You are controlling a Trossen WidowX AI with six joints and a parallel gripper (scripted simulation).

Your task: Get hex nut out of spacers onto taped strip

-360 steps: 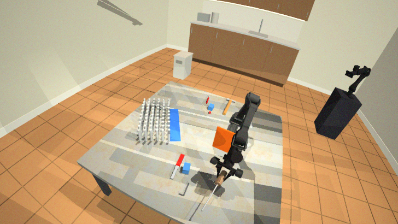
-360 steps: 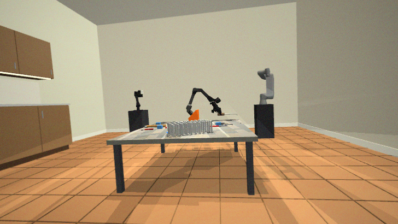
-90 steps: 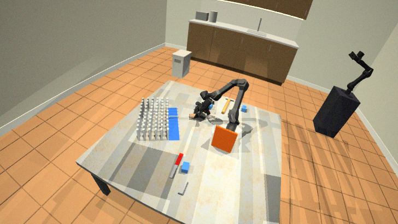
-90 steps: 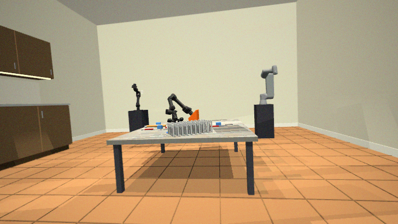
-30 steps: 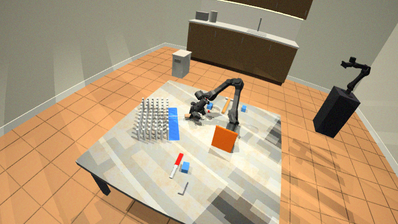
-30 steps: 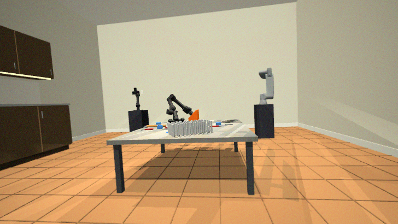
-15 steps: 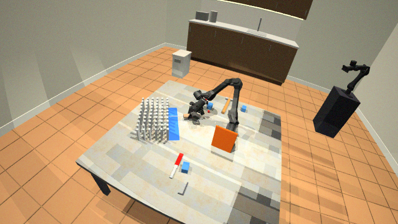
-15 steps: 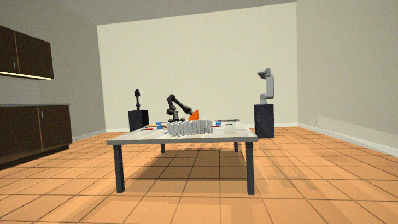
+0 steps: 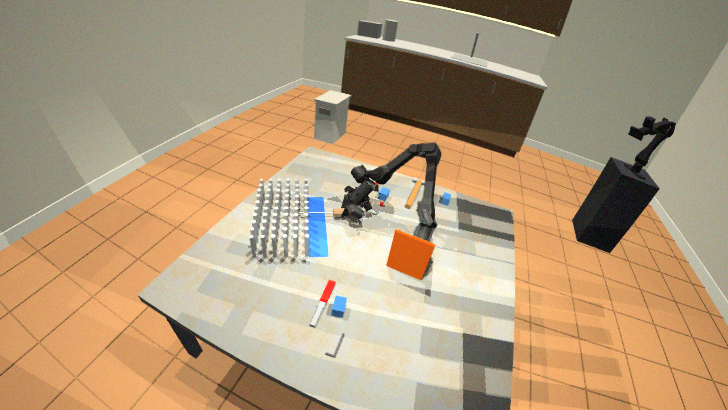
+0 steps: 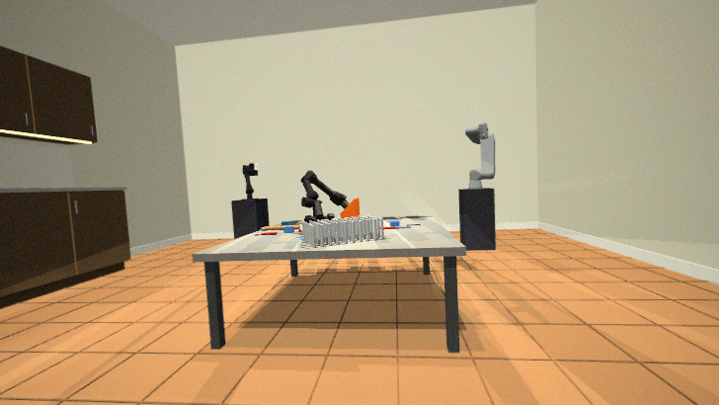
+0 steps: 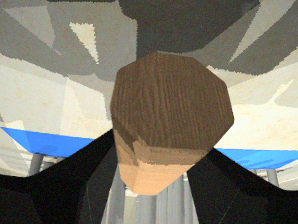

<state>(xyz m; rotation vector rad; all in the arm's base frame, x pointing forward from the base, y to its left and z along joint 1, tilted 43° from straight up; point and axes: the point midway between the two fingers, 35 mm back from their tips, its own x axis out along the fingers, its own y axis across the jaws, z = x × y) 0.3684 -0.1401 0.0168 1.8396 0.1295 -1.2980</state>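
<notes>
My gripper (image 9: 349,211) (image 11: 153,137) is shut on the wooden handle (image 9: 337,212) (image 11: 169,106) of a hook tool, low over the table beside the blue taped strip (image 9: 317,240) (image 11: 39,141). The tool's thin metal shaft (image 9: 315,212) lies across the strip and reaches into the near rows of the standing grey spacers (image 9: 279,220) (image 10: 343,230) (image 11: 117,217). All the spacers I can see stand upright. The hex nut is hidden among them. In the wrist view the handle's end fills the middle, with strip and spacers beyond it.
An orange panel (image 9: 410,253) (image 10: 352,206) stands by the arm's base. Blue cubes (image 9: 383,193) (image 9: 445,198) (image 9: 338,306), an orange stick (image 9: 413,194), a small red ball (image 9: 381,203), a red-and-white tool (image 9: 322,302) and a grey L-shaped key (image 9: 331,355) lie on the table (image 9: 397,331).
</notes>
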